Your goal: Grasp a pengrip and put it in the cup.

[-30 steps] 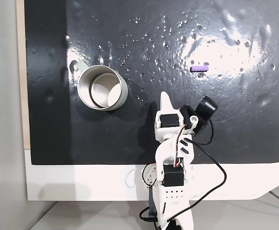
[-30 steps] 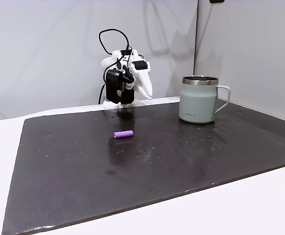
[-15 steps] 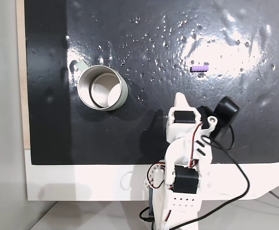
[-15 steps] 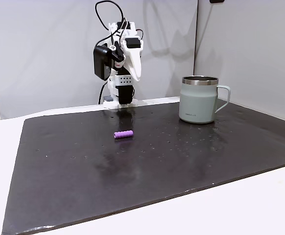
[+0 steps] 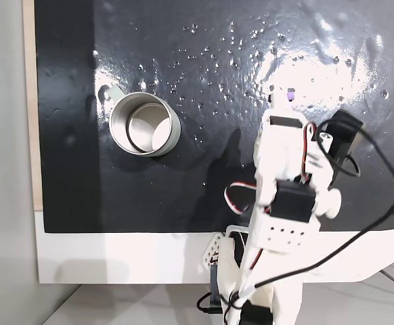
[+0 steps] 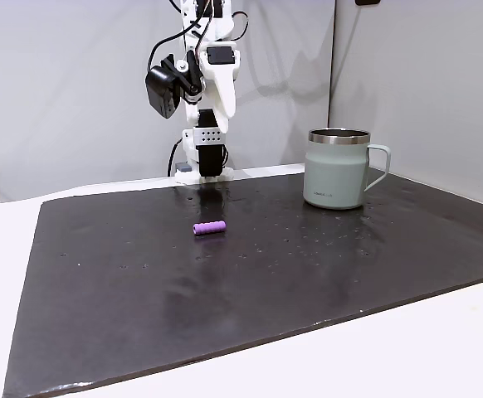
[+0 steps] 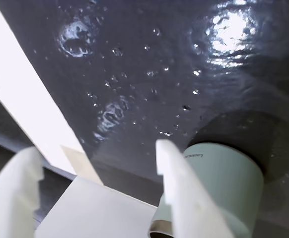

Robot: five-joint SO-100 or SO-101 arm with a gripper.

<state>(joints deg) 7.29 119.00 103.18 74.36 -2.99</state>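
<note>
I am in the reaching step: nothing is grasped yet. My end effector (image 7: 97, 163) is spread, with a wide gap between the two white fingers (image 7: 181, 188) in the wrist view, and nothing is between them. In the side fixed view my arm (image 6: 207, 75) stands high above the back edge of the black mat (image 6: 308, 274).

The pengrip (image 6: 209, 227) lies flat on the mat, well apart from the cup (image 6: 337, 168), which stands upright nearer the right side of this view. In the top fixed view only a small purple end of the pengrip (image 5: 291, 93) is visible past my arm, and the cup (image 5: 145, 124) is far to the left, open and empty, as far as I can see.

I judge that the next move calls for lowering the end effector over the pengrip and aligning the fingers across its short body, because it is small and round and may roll away.
</note>
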